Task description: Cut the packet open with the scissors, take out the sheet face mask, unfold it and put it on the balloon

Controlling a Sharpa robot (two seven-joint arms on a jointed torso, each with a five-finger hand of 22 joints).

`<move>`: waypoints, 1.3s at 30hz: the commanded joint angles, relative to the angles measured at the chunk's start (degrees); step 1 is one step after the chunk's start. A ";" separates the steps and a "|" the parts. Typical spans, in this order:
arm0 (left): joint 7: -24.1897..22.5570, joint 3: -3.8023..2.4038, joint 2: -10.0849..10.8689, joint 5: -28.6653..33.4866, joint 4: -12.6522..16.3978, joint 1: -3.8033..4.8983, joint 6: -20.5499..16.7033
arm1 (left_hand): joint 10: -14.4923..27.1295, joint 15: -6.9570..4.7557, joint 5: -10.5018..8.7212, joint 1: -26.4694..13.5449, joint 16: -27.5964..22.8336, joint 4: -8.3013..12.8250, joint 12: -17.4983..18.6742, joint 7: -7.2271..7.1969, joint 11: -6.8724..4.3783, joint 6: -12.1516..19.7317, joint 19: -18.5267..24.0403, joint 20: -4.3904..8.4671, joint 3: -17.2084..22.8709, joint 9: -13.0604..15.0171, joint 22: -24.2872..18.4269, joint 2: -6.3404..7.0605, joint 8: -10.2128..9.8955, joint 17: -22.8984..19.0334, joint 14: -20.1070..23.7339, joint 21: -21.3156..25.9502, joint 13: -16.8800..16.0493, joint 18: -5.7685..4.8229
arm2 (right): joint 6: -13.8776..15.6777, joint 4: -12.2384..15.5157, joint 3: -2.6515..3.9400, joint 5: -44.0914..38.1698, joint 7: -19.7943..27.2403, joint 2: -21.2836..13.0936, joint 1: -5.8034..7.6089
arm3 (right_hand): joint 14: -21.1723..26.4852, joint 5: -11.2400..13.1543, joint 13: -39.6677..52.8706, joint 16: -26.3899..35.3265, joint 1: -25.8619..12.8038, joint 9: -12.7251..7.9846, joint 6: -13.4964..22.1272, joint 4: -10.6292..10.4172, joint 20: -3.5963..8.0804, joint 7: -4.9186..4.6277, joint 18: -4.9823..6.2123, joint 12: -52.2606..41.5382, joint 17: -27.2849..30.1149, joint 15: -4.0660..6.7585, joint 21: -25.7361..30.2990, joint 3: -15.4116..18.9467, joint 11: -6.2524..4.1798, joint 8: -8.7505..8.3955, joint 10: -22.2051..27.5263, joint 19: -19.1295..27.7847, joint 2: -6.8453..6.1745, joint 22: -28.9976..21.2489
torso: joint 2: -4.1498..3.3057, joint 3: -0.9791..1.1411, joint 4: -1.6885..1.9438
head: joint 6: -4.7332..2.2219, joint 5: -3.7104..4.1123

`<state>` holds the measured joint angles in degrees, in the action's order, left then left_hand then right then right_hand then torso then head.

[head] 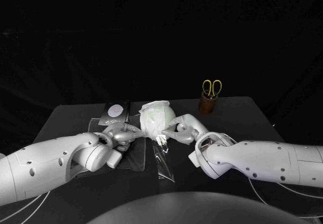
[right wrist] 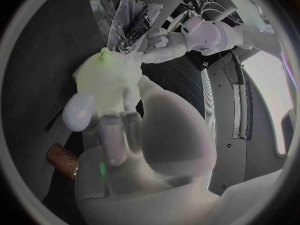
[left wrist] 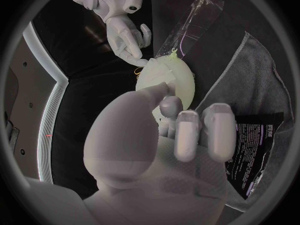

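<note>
Where the head camera looks down, the balloon (head: 164, 112) sits mid-way across the black worktop (head: 235, 121) with the sheet mask (head: 150, 122) draped over it. The left hand (head: 123, 134) and right hand (head: 180, 129) flank it, their fingers at the mask's lower edges. The black packet (head: 114, 112) lies just behind the left hand on a grey cloth (head: 131, 156). A strip of clear film (head: 162, 161) lies on the robot's side of the balloon. The scissors (head: 211, 87) stand handles-up in a brown holder (head: 207, 105), well apart to the right.

From the left wrist, the left hand's thumb and a fingertip (left wrist: 170, 105) close on the mask's (left wrist: 164, 82) edge against the balloon. The packet (left wrist: 256, 145) lies beside the hand on the cloth (left wrist: 250, 70), and the right hand (left wrist: 128, 35) is at the balloon's far side.

From the right wrist, the right hand (right wrist: 119, 130) is at the mask (right wrist: 109, 85), thumb and fingers still apart. The left hand (right wrist: 162, 40) touches the opposite side, with the holder (right wrist: 62, 157) nearby.
</note>
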<state>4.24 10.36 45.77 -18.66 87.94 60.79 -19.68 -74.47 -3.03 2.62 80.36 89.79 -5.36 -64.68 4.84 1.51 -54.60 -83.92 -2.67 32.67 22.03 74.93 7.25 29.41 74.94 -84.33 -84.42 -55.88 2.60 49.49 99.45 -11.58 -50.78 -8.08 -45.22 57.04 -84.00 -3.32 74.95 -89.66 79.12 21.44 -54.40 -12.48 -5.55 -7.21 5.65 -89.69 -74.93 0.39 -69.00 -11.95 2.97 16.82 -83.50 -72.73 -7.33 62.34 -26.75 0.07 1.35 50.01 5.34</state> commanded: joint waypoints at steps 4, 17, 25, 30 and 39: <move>-0.28 -0.05 -0.10 0.18 0.04 0.02 0.71 | -1.61 -0.15 0.17 -0.31 0.21 1.44 0.24 0.07 -1.24 -0.04 -0.48 0.31 1.91 6.40 6.46 -0.32 0.14 15.06 -5.67 -0.29 -0.08 -0.37 | 0.45 0.36 0.10 -3.62 -0.99 -0.31 -0.01 | -6.00 0.23 15.05 -0.34 2.08 -0.24 -0.44 1.55 0.09 -0.27 0.27 -0.31 -15.07 0.37 -1.19 -0.16 -0.06 -0.63 -6.50 -0.79 -0.52 1.52 | 0.02 -0.01 -0.03 | -0.01 0.08; -0.43 -0.05 -0.13 0.40 0.08 0.02 0.84 | -1.61 -0.15 0.17 -0.46 0.21 1.56 0.25 0.08 -1.24 -0.02 -0.49 0.31 2.07 6.47 6.48 -0.25 0.16 15.06 -5.67 -0.30 -0.09 -0.38 | -1.31 -1.17 0.14 -4.65 -3.86 0.24 0.01 | -6.00 0.07 15.05 -0.34 2.31 -0.34 -0.74 1.72 0.08 -0.29 0.22 -0.31 -15.07 0.34 -1.41 -0.45 -0.04 -0.75 -6.50 -0.95 -0.07 1.83 | -0.01 -0.13 0.01 | -0.01 -0.04; 0.02 -0.05 -0.11 0.40 0.03 0.02 1.05 | -1.55 -0.15 0.19 -0.64 0.21 1.82 0.38 0.09 -1.24 -0.02 -0.46 0.31 2.33 6.58 6.45 -0.10 0.21 15.06 -5.67 -0.28 0.04 -0.37 | -0.92 -1.51 0.14 -5.99 -4.48 0.39 0.01 | -6.00 0.10 15.05 -0.34 2.28 -0.40 -1.06 1.67 0.09 -0.20 0.18 -0.31 -15.07 0.37 -1.63 -0.74 -0.10 -0.81 -6.50 -1.13 0.47 2.14 | 0.01 0.01 0.08 | -0.01 -0.08; 0.94 -0.05 0.06 0.13 -0.19 0.02 1.22 | -1.49 -0.15 0.19 -0.76 0.21 2.00 0.48 0.10 -1.24 -0.03 -0.45 0.32 2.54 6.66 6.44 -0.01 0.25 15.06 -5.67 -0.27 0.12 -0.36 | -1.06 -2.14 0.15 -6.57 -4.90 0.62 0.02 | -6.00 0.18 15.05 -0.34 2.29 -0.42 -1.10 1.67 0.10 -0.19 0.18 -0.31 -15.07 0.39 -1.64 -0.82 -0.11 -0.84 -6.50 -1.14 0.58 2.16 | -0.02 0.02 0.02 | -0.01 -0.16; 2.03 -0.05 0.36 -0.20 -0.59 0.03 1.08 | -1.42 -0.16 0.19 -0.93 0.21 2.15 0.61 0.11 -1.23 -0.04 -0.43 0.32 2.76 6.74 6.40 0.08 0.28 15.06 -5.67 -0.24 0.25 -0.35 | -1.41 -2.97 0.15 -6.99 -5.32 1.01 0.04 | -6.00 0.23 15.05 -0.34 2.30 -0.44 -1.11 1.68 0.10 -0.19 0.18 -0.31 -15.07 0.39 -1.63 -0.86 -0.12 -0.87 -6.50 -1.13 0.64 2.16 | 0.02 0.02 0.01 | -0.01 -0.19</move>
<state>5.60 10.34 46.11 -18.68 87.35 60.79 -19.34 -74.48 -3.12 2.52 79.59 89.80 -5.52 -64.38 4.91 1.50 -54.51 -83.92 -2.68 32.84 22.37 74.95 7.57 29.41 74.94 -84.23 -84.42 -55.67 2.60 48.94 96.65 -11.45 -56.48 -12.67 -44.26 57.07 -83.90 -3.32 74.95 -89.80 81.44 21.07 -55.19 -10.82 -5.53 -7.25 5.62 -89.69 -74.95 0.29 -70.46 -12.35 2.81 16.18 -83.78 -73.60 -7.24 64.47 -26.75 0.06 1.36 50.01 5.11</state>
